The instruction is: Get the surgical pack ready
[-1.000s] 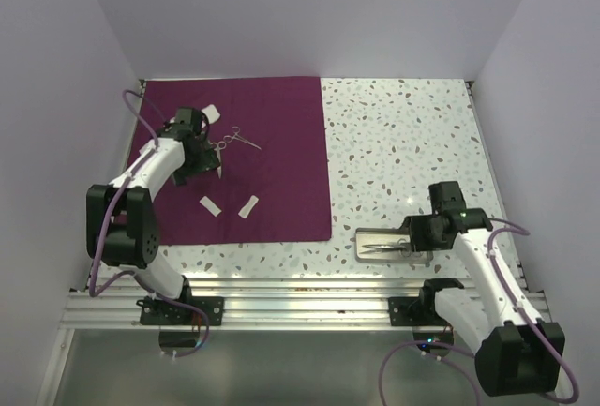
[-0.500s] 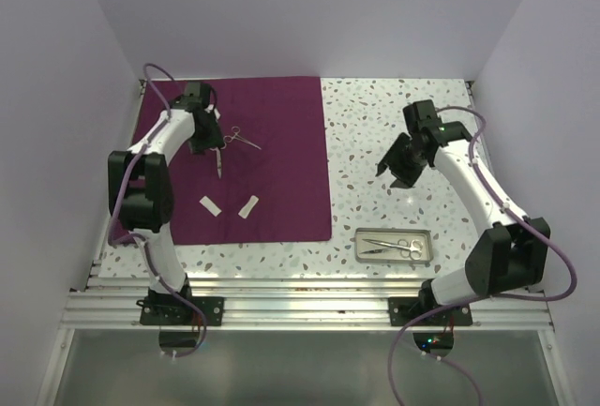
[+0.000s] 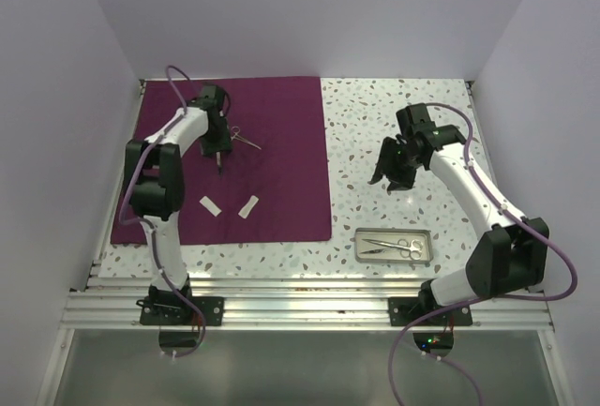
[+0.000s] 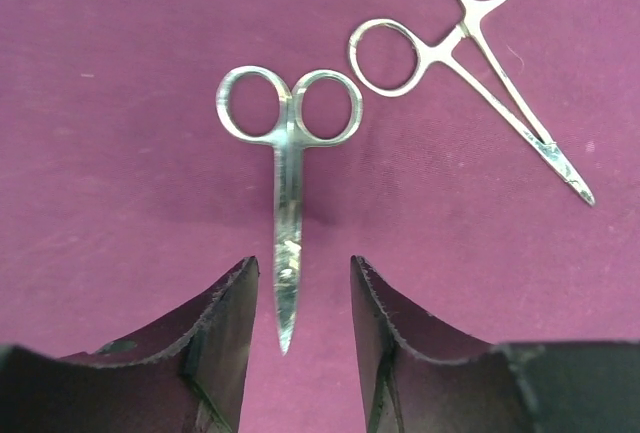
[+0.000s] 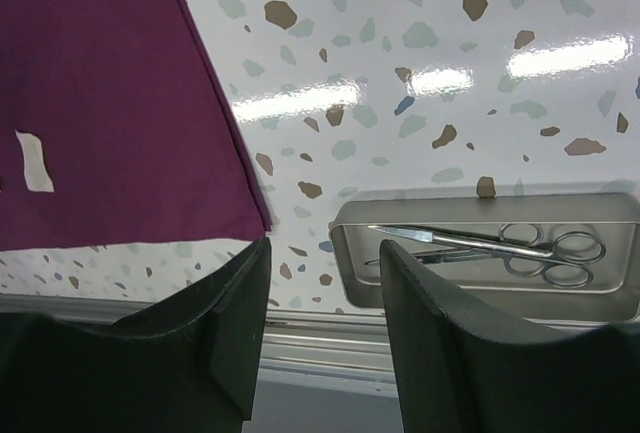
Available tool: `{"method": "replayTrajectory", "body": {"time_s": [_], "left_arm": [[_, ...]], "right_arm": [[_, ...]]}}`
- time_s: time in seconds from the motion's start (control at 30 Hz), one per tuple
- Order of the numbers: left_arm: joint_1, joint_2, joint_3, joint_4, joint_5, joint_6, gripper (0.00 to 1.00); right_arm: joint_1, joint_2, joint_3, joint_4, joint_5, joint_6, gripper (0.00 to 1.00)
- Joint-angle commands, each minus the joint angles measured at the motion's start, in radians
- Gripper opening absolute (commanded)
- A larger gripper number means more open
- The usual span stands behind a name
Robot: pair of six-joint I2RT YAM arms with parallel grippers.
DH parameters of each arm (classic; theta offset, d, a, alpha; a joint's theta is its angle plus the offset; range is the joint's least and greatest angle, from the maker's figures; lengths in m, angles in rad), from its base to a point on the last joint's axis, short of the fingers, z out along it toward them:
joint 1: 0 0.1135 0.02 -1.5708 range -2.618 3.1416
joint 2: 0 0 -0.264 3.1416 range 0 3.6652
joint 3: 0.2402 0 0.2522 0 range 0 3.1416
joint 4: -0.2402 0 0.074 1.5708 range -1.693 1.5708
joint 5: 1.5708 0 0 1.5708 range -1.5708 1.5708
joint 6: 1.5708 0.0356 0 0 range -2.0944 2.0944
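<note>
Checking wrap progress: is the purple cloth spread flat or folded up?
Spread flat. The purple cloth lies open on the table, with scissors and two gauze pads resting uncovered on top.

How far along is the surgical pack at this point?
Done: scissor-like instruments lie in the steel tray. In hand: the left gripper straddles the scissors on the purple cloth, jaws open, not gripping; the right gripper hangs empty. Left: these scissors, the forceps and two gauze pads lie loose, and the cloth is unfolded.

Plum cloth matt, finely woven; scissors polished metal; tray dull steel; speckled tabletop glossy.
</note>
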Motion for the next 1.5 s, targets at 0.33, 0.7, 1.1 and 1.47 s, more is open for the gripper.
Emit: {"method": "replayTrajectory", "body": {"time_s": [0.33,0.7,1.1,1.47], "left_arm": [[-0.015,0.109,0.032,0.032,-0.064,-0.011,0.45],[0.016,0.095,-0.057,0.113,0.055,0.011,0.31],[0.023,0.029,-0.071,0.115,0.08,0.031,0.0],[0.023,-0.086,-0.121,0.084,0.161,0.021,0.0]], "right_arm": [[0.0,-0.021,-0.029,0.033,-0.076,-0.092,0.52],[0.002,0.014,0.012,0.037,-0.094,-0.097,0.52],[0.108,0.149,0.123,0.082,-0.099,-0.077,0.52],[0.244,0.387,0.304,0.249,-0.198,-0.01,0.51]]}}
